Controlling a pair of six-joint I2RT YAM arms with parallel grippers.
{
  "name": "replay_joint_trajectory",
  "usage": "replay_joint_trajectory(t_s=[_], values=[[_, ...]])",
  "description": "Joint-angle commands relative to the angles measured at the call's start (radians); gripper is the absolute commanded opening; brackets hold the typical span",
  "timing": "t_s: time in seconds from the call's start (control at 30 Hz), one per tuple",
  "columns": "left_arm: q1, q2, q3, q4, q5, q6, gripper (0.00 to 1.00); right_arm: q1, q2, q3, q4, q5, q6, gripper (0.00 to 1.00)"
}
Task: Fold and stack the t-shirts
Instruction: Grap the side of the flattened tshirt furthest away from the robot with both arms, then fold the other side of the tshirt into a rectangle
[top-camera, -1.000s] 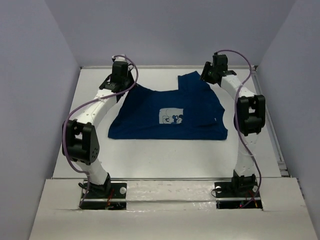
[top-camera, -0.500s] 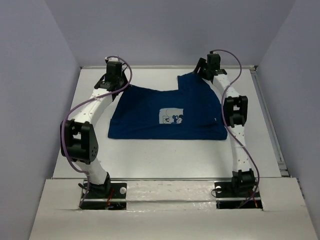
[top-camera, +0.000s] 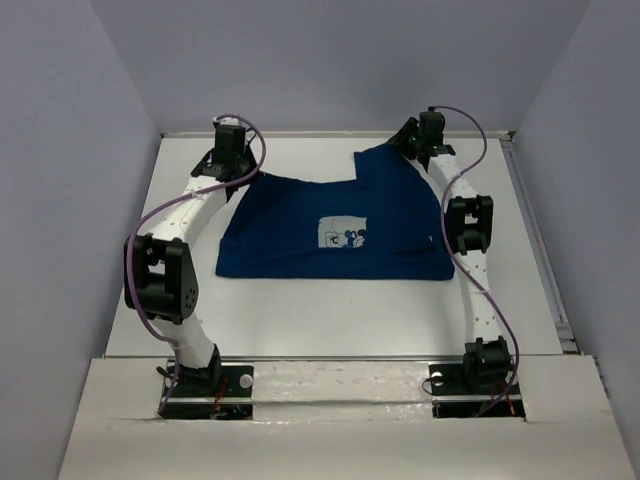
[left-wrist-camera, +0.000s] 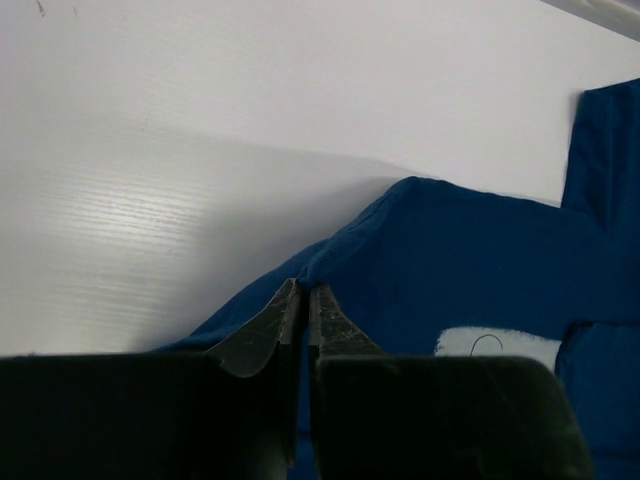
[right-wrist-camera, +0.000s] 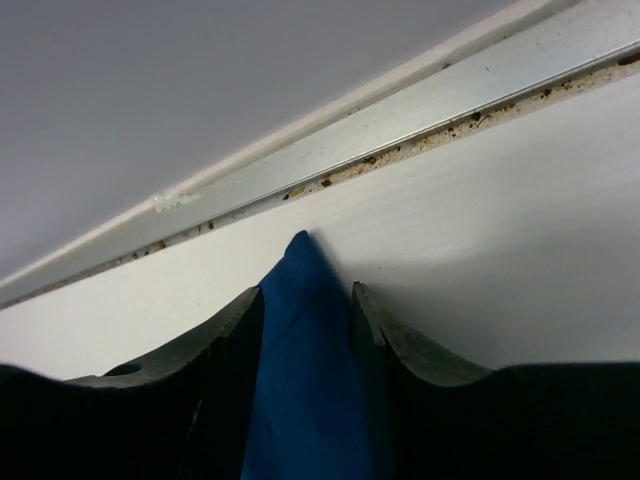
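A dark royal-blue t-shirt lies spread on the white table, its white chest print facing up. At the shirt's far left corner my left gripper is shut, pinching a raised fold of the cloth between its fingertips. My right gripper is at the shirt's far right corner. Its jaws stand apart, astride a pointed tip of the blue cloth that runs between them toward the back edge.
A metal rail with a grimy groove runs along the table's back edge, just beyond the right fingers. Grey walls close in the table on three sides. Bare white table lies between the shirt and the arm bases.
The right arm has stretched out toward the back, lowering its elbow and carrying its gripper onto the far right corner. The left gripper shifted slightly to the left with the cloth in it.
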Motion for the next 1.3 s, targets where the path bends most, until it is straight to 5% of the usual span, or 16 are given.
replay_joint_trajectory(t_s=[0.0,0.4,0.57,0.93,1.27], values=[[0.009,-0.006,0.036,0.028,0.002,0.011,0.0,-0.002,0.065,0.008,-0.012,-0.051,0.067,0.43],[0.019,0.012,0.043,0.03,0.008,0.0,0.0,-0.034,0.023,-0.033,0.034,-0.063,0.077,0.0],[0.028,0.043,0.081,0.007,-0.021,0.02,0.0,-0.054,-0.066,-0.128,0.094,-0.092,0.046,0.0],[0.158,0.168,0.145,0.017,-0.052,0.045,0.0,-0.094,-0.569,-0.772,0.221,-0.151,-0.026,0.0],[0.158,0.211,0.158,0.025,-0.061,0.049,0.0,-0.103,-0.915,-1.116,0.209,-0.118,-0.094,0.0]])
